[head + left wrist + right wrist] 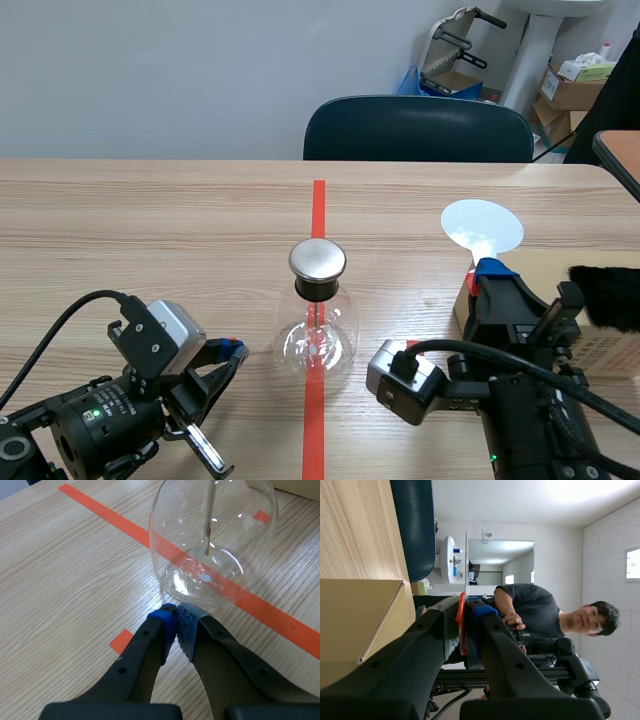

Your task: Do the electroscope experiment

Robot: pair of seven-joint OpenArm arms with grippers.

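Right, I've got the electroscope, a clear glass flask with a black collar and a round metal cap, standing midway across the pale wooden bench, closer to its near edge, square on the orange-red tape line. My left gripper lies low by the near left corner, pads pressed together on nothing, tips just short of the glass. My right gripper stands raised toward the right edge, clamped on the orange-red handle of a flat white round disc, disc uppermost and well apart from the cap. By the right edge a tan cardboard box carries a tuft of black fur. So I reckon the disc is in hand, though whether it's charged I can't tell; the thin foil strip inside hangs straight. Left to do: bring the disc to the cap and watch that strip.
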